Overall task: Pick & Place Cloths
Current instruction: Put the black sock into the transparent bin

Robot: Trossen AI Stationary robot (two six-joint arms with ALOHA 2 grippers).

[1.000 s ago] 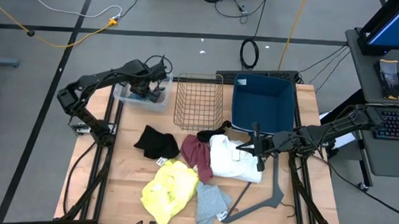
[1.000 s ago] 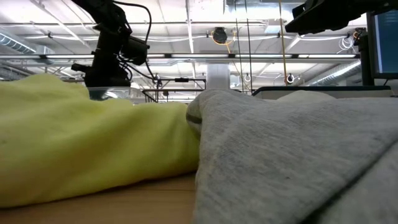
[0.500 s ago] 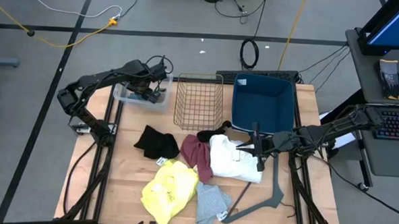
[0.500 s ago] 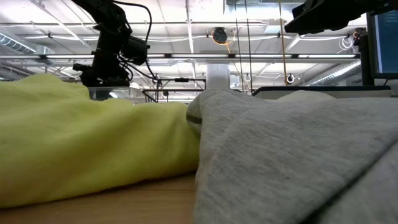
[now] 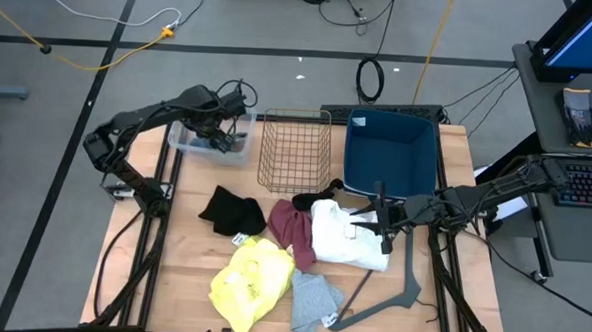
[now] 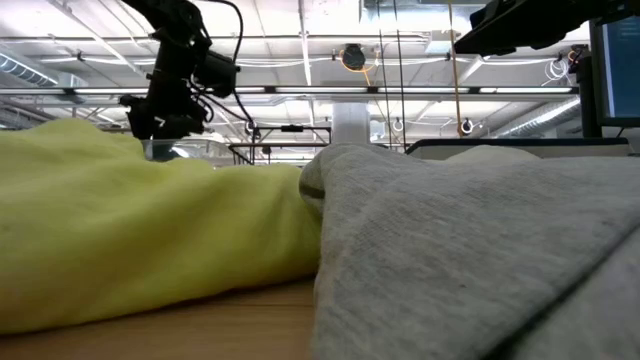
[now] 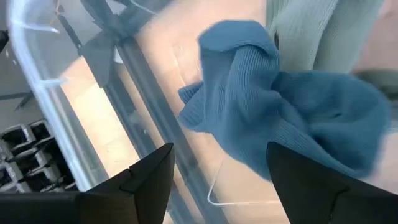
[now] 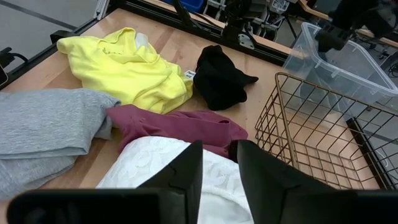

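Since a second ago we see our left gripper (image 7: 214,180) lift slightly above the clear bin (image 5: 209,140), fingers apart over the teal-blue cloth (image 7: 280,112) dropped inside, while six cloths (image 5: 303,241) remain on the worktop (image 5: 187,251) beside it.

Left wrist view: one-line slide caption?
Left gripper open above the teal-blue cloth lying in the clear plastic bin.

No legible text; yellow cloth (image 8: 122,64) marking perhaps print, unreadable.
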